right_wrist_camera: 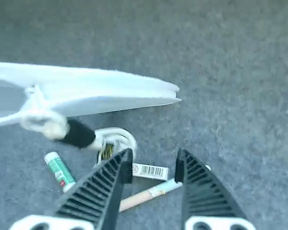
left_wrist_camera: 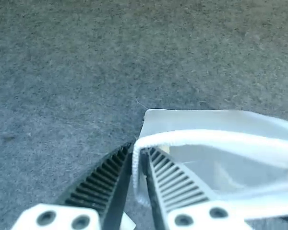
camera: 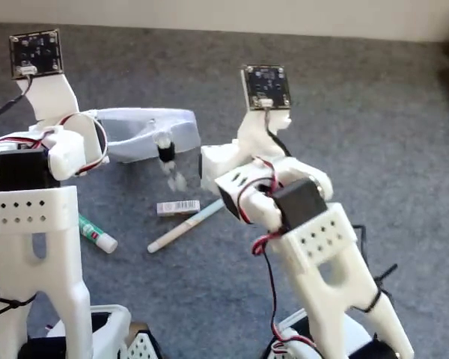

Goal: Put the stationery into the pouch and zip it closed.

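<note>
The pouch [left_wrist_camera: 221, 143], translucent and pale, is gripped at one end by the left gripper [left_wrist_camera: 138, 151], whose jaws are clenched on the stitched zip edge with the fabric pinched between them. In the high view the pouch [camera: 146, 131] is seen lying across the grey, felt-like desk [camera: 374, 112] between the two arms, one end beside the left arm, its mouth gaping. A zip pull [camera: 165, 155] with a black sleeve and a pale cord is seen hanging from the pouch's near edge, and a small whitish ring-shaped charm is attached at its end.

The right gripper [right_wrist_camera: 154, 157] is held released above the desk, its jaws spread apart with nothing between them. It is placed near the pouch's other end and above the loose stationery. Below its jaws a small barcoded block [right_wrist_camera: 151, 171] is seen flat on the desk, and a pen [right_wrist_camera: 153, 194] is laid slantwise just beside it on the side away from the pouch. A green and white glue stick [right_wrist_camera: 57, 167] is found apart from these, nearer the left arm, lying on its side. In the high view part of the glue stick [camera: 97, 233] is hidden behind the left arm's body. All three items are outside the pouch
</note>
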